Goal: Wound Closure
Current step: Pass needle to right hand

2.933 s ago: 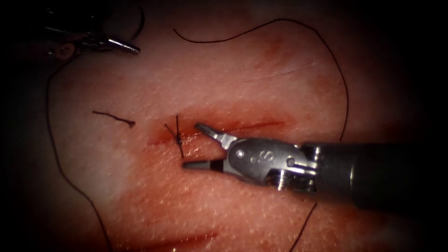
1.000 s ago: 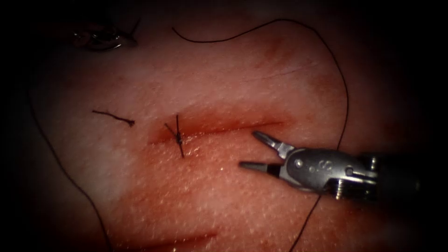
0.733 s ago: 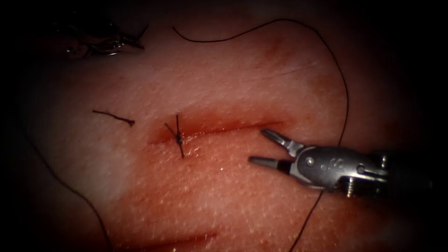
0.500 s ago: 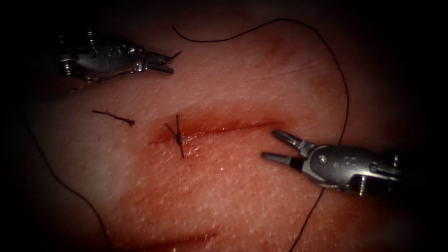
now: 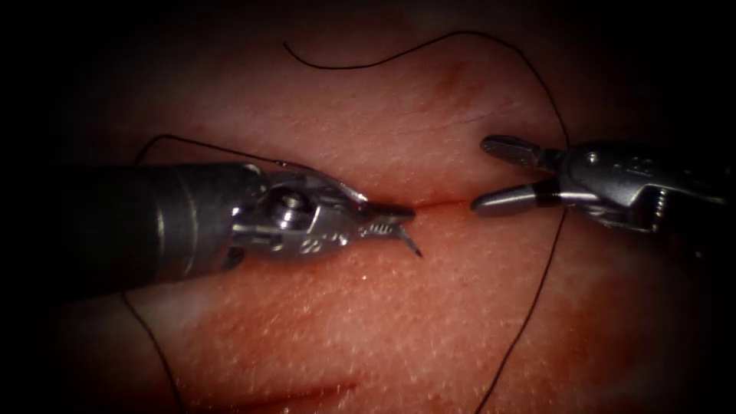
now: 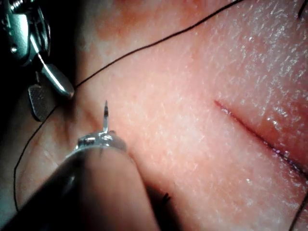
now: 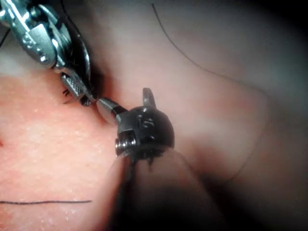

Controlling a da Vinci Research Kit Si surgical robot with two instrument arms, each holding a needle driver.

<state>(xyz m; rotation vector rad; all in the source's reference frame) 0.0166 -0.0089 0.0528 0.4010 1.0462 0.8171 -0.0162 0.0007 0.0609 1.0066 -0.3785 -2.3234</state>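
My left tool (image 5: pixel 400 215) lies across the left part of the cut (image 5: pixel 445 203), its jaws shut on the needle (image 5: pixel 412 245). Only a short pointed end sticks out past the jaws, just off the tissue (image 5: pixel 399 322) and not in it. The left wrist view shows that needle tip (image 6: pixel 106 111) standing free of the left tool (image 6: pixel 98 139). My right tool (image 5: pixel 481 175) hovers at the cut's right end, open and holding nothing. In the right wrist view the right tool (image 7: pixel 127 100) faces the left tool (image 7: pixel 77 89) closely. Dark thread (image 5: pixel 569 153) loops behind the right tool.
The thread (image 5: pixel 146 337) also trails down on the left, behind the left tool's shaft. A second red line (image 5: pixel 307 391) marks the tissue near the lower edge. Red fluid stains the skin around the cut.
The left tool has come from the upper left down to the middle of the cut, covering the tied stitch. The right tool has moved up and right with its jaws still apart.
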